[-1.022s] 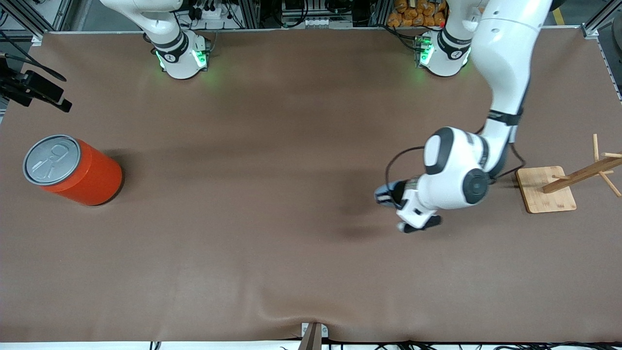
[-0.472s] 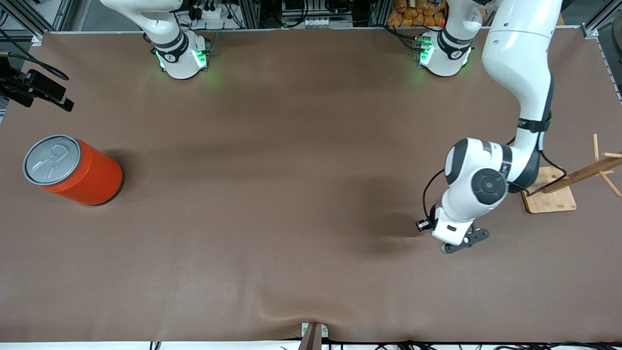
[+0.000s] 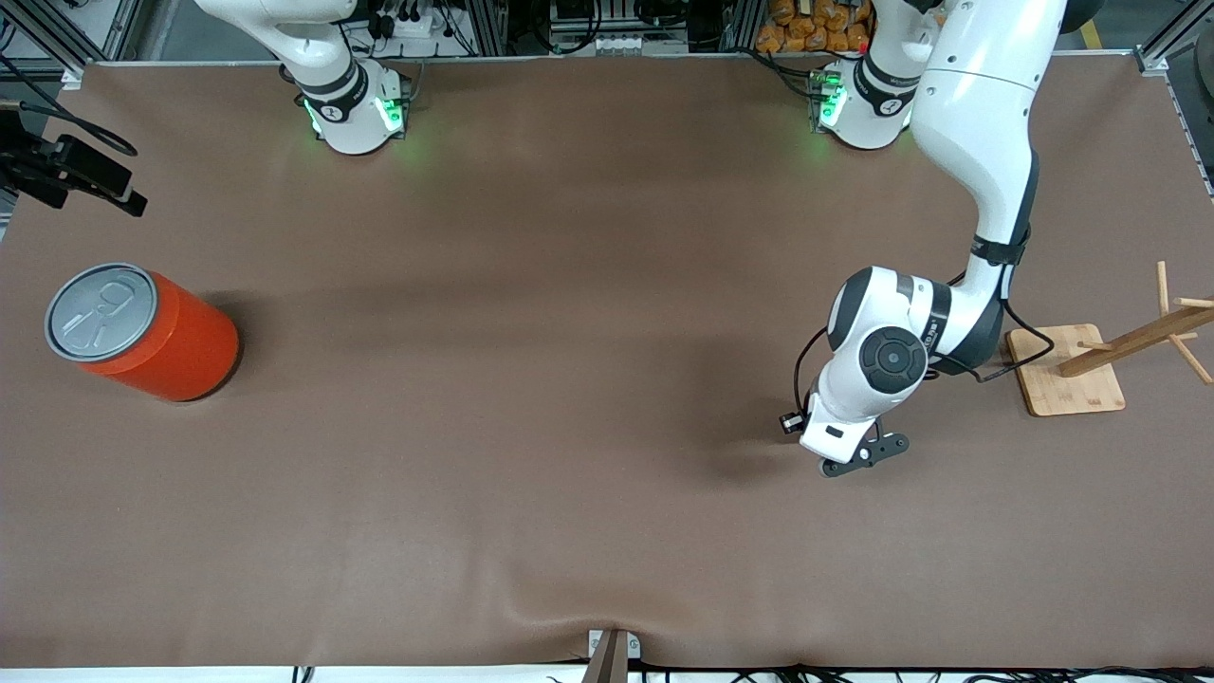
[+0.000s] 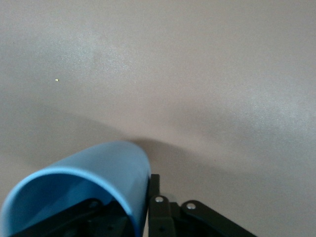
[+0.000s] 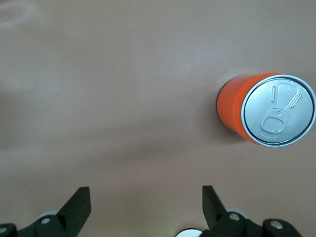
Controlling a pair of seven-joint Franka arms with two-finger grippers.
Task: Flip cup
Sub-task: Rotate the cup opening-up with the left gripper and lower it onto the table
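The light-blue cup point(image 4: 98, 168) shows in the left wrist view with its darker open mouth turned toward the wrist and its closed end close over the brown table. My left gripper point(image 4: 123, 207) is shut on the cup's wall, with one finger point(image 4: 154, 197) outside and the other inside. In the front view the left hand point(image 3: 839, 441) points down over the table near the wooden stand and hides the cup. My right gripper point(image 5: 144, 192) is open and empty, and waits high over the table.
A large orange can point(image 3: 142, 332) with a grey pull-tab lid stands at the right arm's end of the table; it also shows in the right wrist view point(image 5: 266, 111). A wooden stand point(image 3: 1067, 368) with angled pegs sits beside the left hand.
The left arm swung toward the wooden stand and came partly back. Its wrist turned a little and points down. The cup, visible beside the hand a second ago, is now hidden under it.
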